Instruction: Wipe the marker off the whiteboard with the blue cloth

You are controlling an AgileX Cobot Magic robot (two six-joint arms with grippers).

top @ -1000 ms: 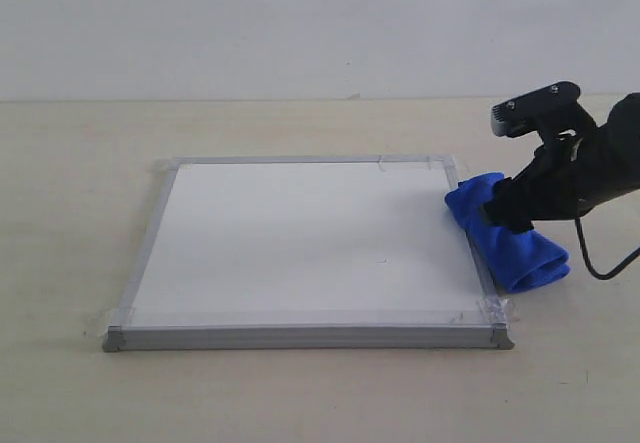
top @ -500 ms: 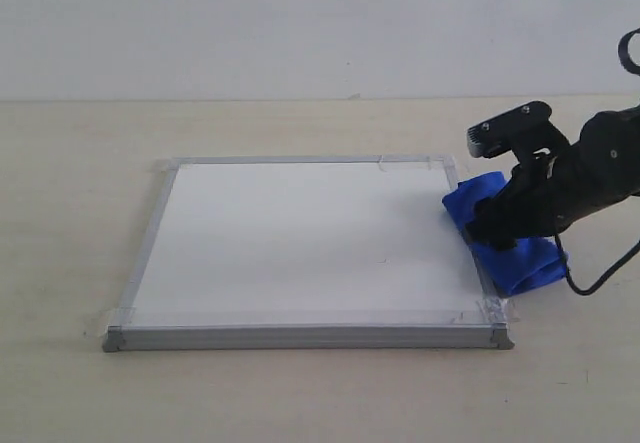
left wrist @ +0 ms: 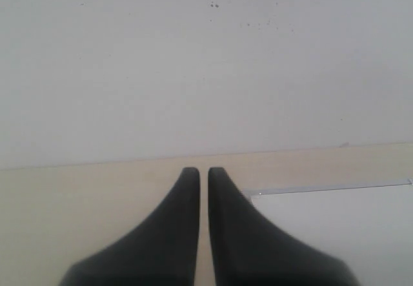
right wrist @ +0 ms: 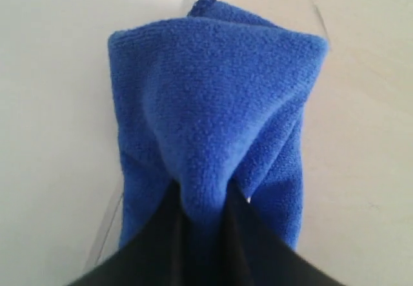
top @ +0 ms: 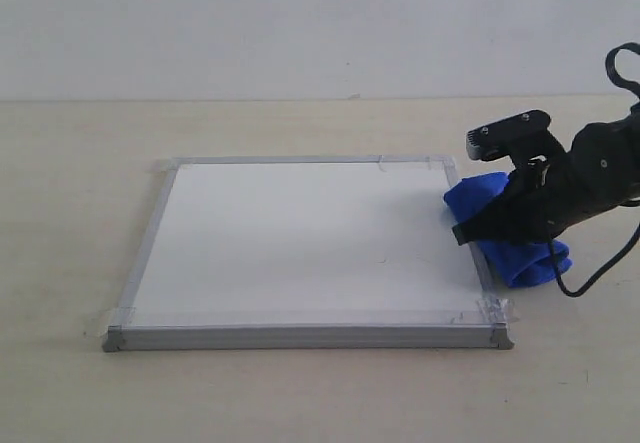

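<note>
Right gripper (top: 476,231), clamped on the rumpled royal-blue cloth (top: 522,265), has crept inward at three o'clock of the silver-framed whiteboard (top: 300,243), which seemingly shows clean

A: The blue cloth (right wrist: 213,105) is soft, nubbly fleece, quite matt.
B: The whiteboard (top: 300,233) looks smooth, faintly sheeny (its frame (top: 300,337) is dull grey metal); the table (top: 70,213) is pale and matt.

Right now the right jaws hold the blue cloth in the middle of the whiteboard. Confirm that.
Not the middle. The right jaws do hold the blue cloth, but it sits at the right edge of the whiteboard, overlapping the frame, as the exterior view shows.
</note>
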